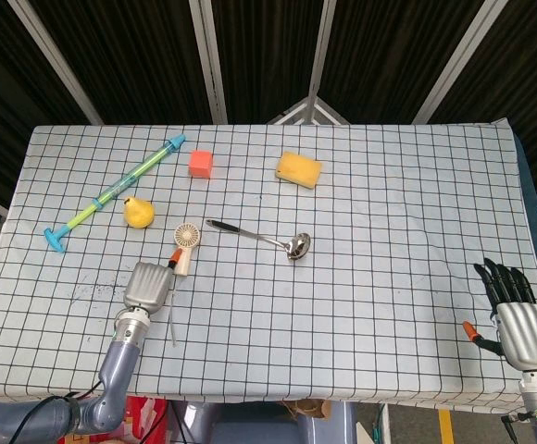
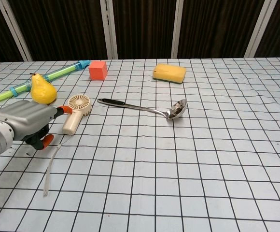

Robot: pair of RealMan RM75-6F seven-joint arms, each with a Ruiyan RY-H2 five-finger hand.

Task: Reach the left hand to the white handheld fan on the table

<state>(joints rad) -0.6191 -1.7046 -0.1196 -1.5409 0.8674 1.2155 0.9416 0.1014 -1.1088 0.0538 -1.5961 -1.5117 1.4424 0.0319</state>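
The white handheld fan [image 1: 184,248] [image 2: 75,113] lies flat left of the table's middle, round head away from me, handle towards me. My left hand [image 1: 147,284] [image 2: 25,122] lies back-up just left of the handle and holds nothing. One of its orange fingertips [image 2: 64,110] touches the fan where head meets handle; another orange fingertip shows below the hand. My right hand [image 1: 512,311] rests at the table's front right corner, fingers straight and apart, seen only in the head view.
A yellow pear [image 2: 42,90] and a green-blue tube [image 2: 38,79] lie behind my left hand. A red cube [image 2: 97,70], a yellow sponge [image 2: 169,73] and a steel ladle [image 2: 145,108] sit further right. A thin white strap [image 2: 49,166] lies by the hand.
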